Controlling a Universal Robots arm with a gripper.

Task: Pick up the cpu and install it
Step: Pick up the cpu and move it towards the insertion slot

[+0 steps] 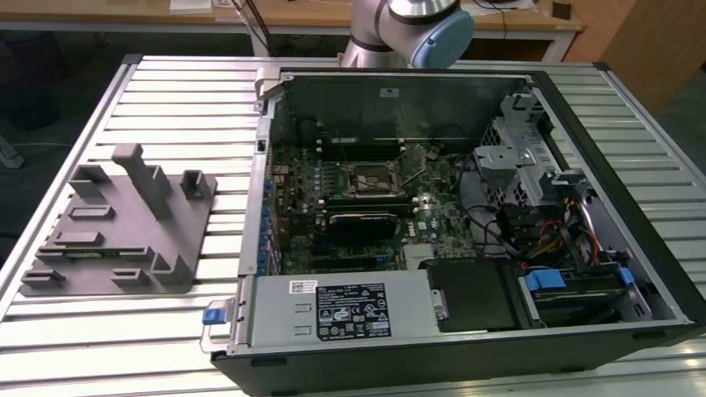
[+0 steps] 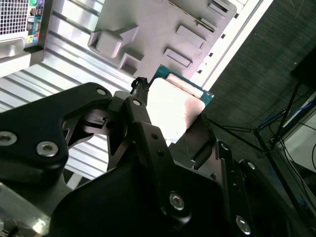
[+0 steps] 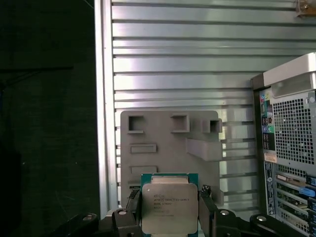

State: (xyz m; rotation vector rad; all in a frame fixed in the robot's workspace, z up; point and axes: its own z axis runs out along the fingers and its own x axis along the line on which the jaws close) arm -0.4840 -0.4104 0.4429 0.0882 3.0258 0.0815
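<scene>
The gripper (image 3: 169, 201) pinched the cpu (image 3: 169, 211) by two opposite sides, its black fingers (image 3: 133, 202) pressed against the chip's green rim. The silver top faced the first wrist camera, and one edge of the chip was cut off by the frame. In the second wrist view the metal top glared white, and the gripper's linkage (image 2: 148, 143) hid part of it. The chip hung clear of the grey tray (image 3: 168, 133), which lay on the slatted table (image 3: 173, 49) beside the computer case (image 3: 291, 138). In the exterior view the arm (image 1: 403, 29) was cropped at the frame edge. The socket (image 1: 369, 178) sat inside the case, its detail too small to make out.
</scene>
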